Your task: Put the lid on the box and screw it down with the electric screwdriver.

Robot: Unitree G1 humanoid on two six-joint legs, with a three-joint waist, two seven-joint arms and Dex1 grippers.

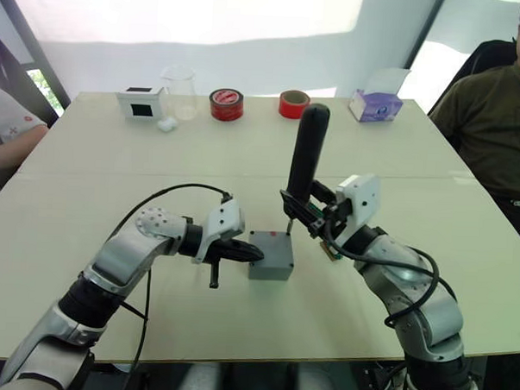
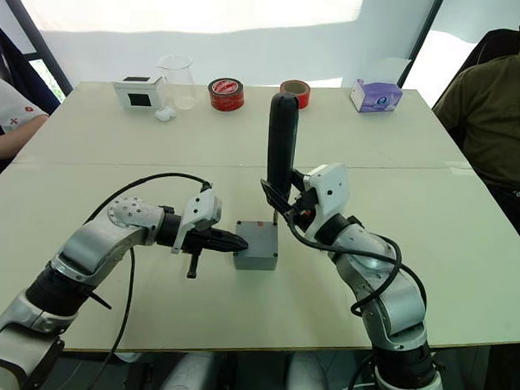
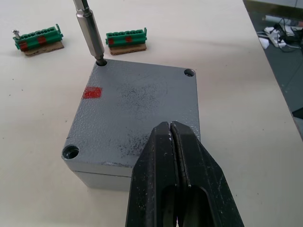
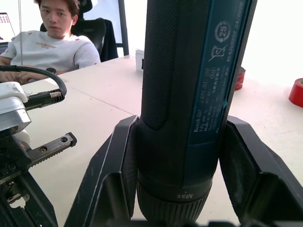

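left wrist view shows the lid (image 3: 137, 101) seated flush on the box (image 3: 118, 171), a red mark near one edge, with the metal bit (image 3: 90, 29) standing in one corner screw hole. the left gripper (image 3: 171, 137) has its jaws pressed shut, empty, tips resting on the lid's near edge. the right gripper (image 4: 177, 156) clamps its jaws around the electric screwdriver (image 1: 306, 158), held upright over the box's far right corner. two green terminal blocks (image 3: 126, 39) lie on the bench (image 1: 399, 184) just beyond.
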